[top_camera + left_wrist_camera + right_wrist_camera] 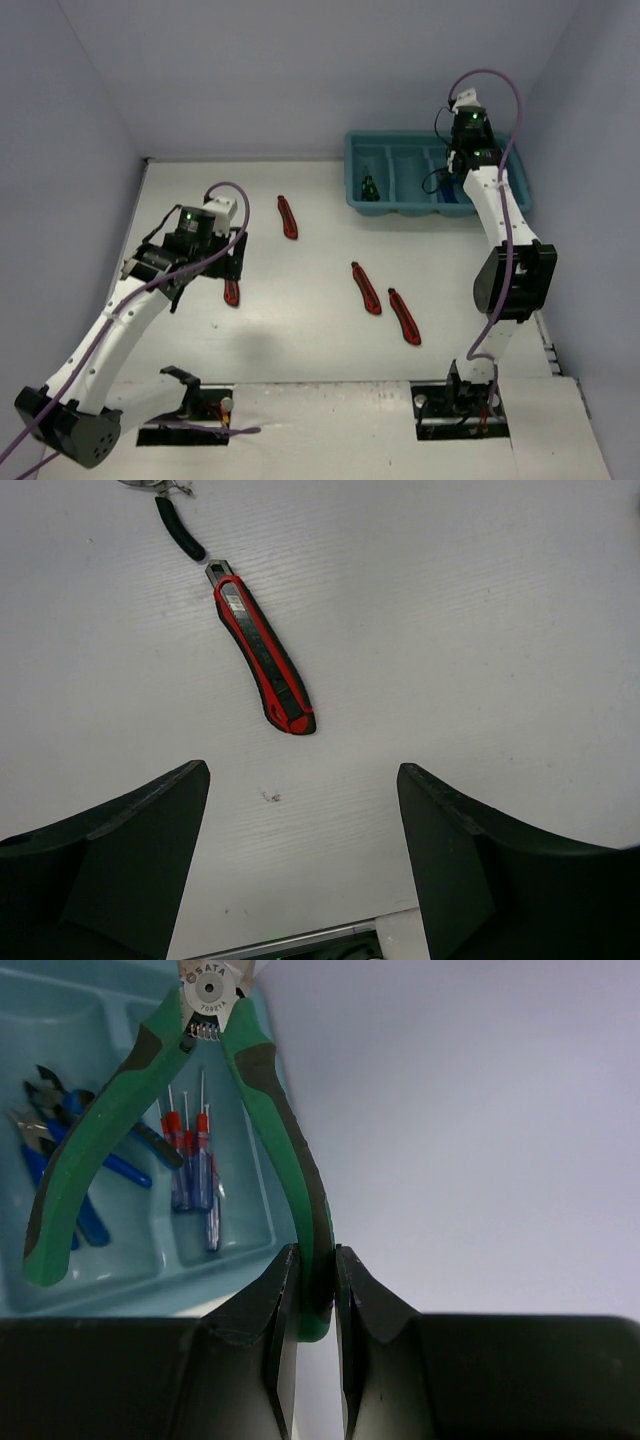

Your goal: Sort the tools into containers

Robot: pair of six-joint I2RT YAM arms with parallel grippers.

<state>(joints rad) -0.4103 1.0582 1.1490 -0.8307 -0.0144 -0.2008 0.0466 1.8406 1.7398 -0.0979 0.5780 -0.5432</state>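
My right gripper [315, 1260] is shut on one handle of green-handled pliers [250, 1070] and holds them above the right end of the teal tray [100, 1295]. Below them, one compartment holds blue-handled pliers [60, 1150] and another holds thin blue-handled screwdrivers [195, 1175]. In the top view the right gripper [458, 160] hangs over the tray [440, 213], and a dark green tool [368, 187] lies in the leftmost compartment. My left gripper [303, 780] is open and empty over the table, just short of a red-and-black utility knife [265, 655], which also shows in the top view [232, 292].
Three more red-and-black knives lie on the white table: one at the back [288, 216] and two in the middle [366, 288] [404, 316]. A dark curved piece [180, 530] lies beyond the knife in the left wrist view. Grey walls close in the table.
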